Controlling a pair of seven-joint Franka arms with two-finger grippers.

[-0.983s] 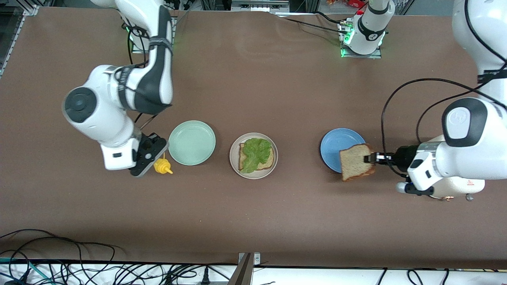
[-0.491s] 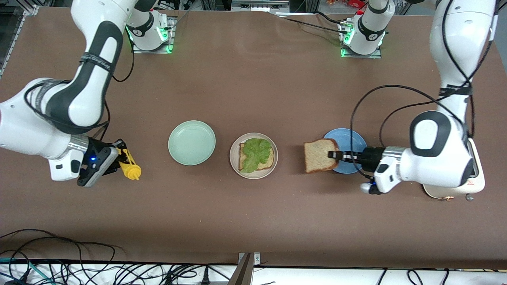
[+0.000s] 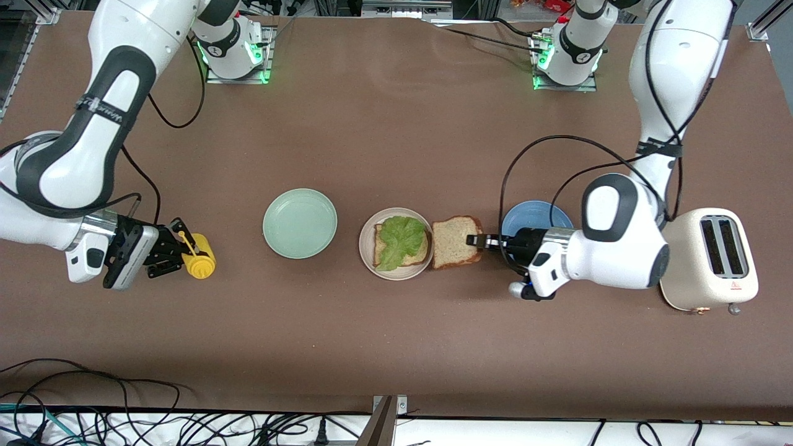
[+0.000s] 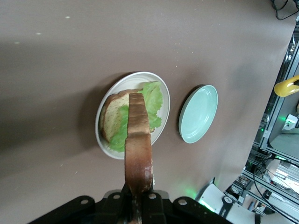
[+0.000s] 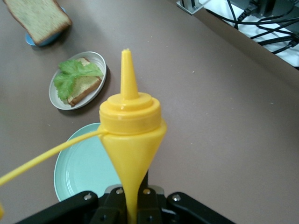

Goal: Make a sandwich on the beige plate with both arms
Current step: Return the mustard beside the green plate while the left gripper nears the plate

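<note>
Beige plate (image 3: 396,271), mid-table: you have one bread slice (image 3: 416,253) on it, one lettuce leaf (image 3: 399,240) laid on top, uncovered.

Second slice (image 3: 456,241): held in the air by one edge, over the table just beside the plate's rim toward the left arm's end, roughly level.

Left gripper (image 3: 477,240): fingers clamped on that slice; forearm low and near horizontal, reaching over the blue plate (image 3: 534,217).

Right gripper (image 3: 176,249): pinched tight on a yellow squeeze bottle (image 3: 199,262), forearm low, over bare table near the right arm's end, well apart from the sandwich.

Your count: plates, three, in one row (mint (image 3: 300,223), beige, blue); bread slices, two; lettuce, one; bottle, one; toaster (image 3: 710,259), one, at the left arm's end, by the left arm's elbow.
</note>
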